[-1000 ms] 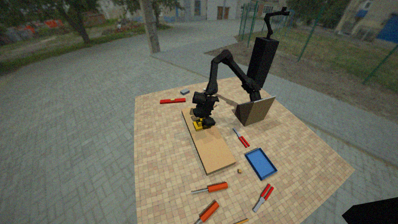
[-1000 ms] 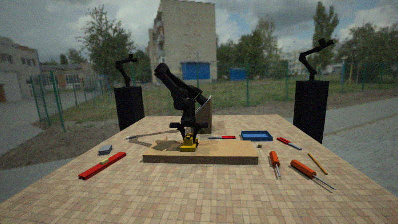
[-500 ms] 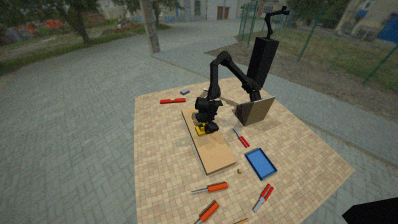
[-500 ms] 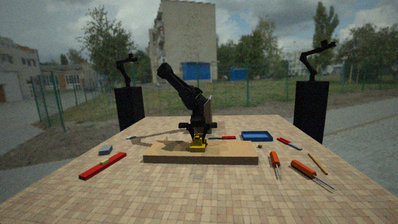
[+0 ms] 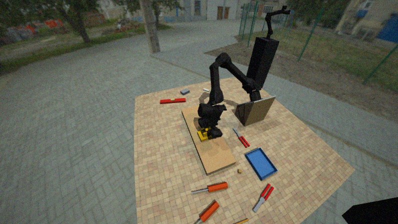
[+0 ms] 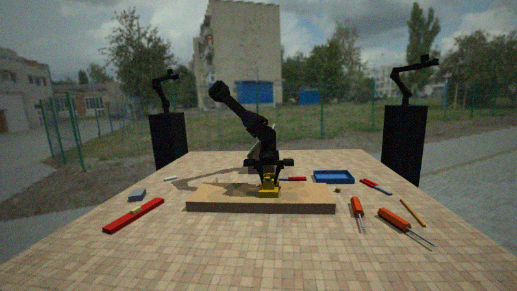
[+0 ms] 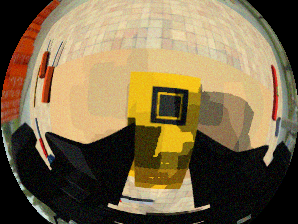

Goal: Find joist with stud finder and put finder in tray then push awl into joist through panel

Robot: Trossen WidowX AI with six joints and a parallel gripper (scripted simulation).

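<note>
The yellow stud finder [image 5: 201, 136] [image 6: 268, 193] [image 7: 141, 86] sits upright on the tan floor panel [image 5: 220, 160] [image 6: 307, 197] [image 7: 70, 105], near its middle. The dark square on its top shows no lit mark that I can make out. My gripper [image 5: 207, 132] [image 6: 268, 180] [image 7: 163, 127] is shut on the stud finder, with a finger on each side. The blue tray [image 5: 260, 163] [image 6: 333, 177] is empty, beyond the panel's right end in the exterior view. A small tan tip [image 6: 215, 180] shows behind the panel; I cannot tell whether it is the awl.
Red-handled pliers [image 5: 243, 141] lie between panel and tray, others [image 5: 266, 193] beyond the tray. Two orange screwdrivers [image 5: 217, 187] [image 6: 394, 219], a pencil [image 6: 412, 212] and a small brown block [image 5: 239, 171] lie nearby. A red level [image 5: 172, 101], a grey block [image 5: 184, 91] and an upright board [image 5: 257, 111] stand elsewhere.
</note>
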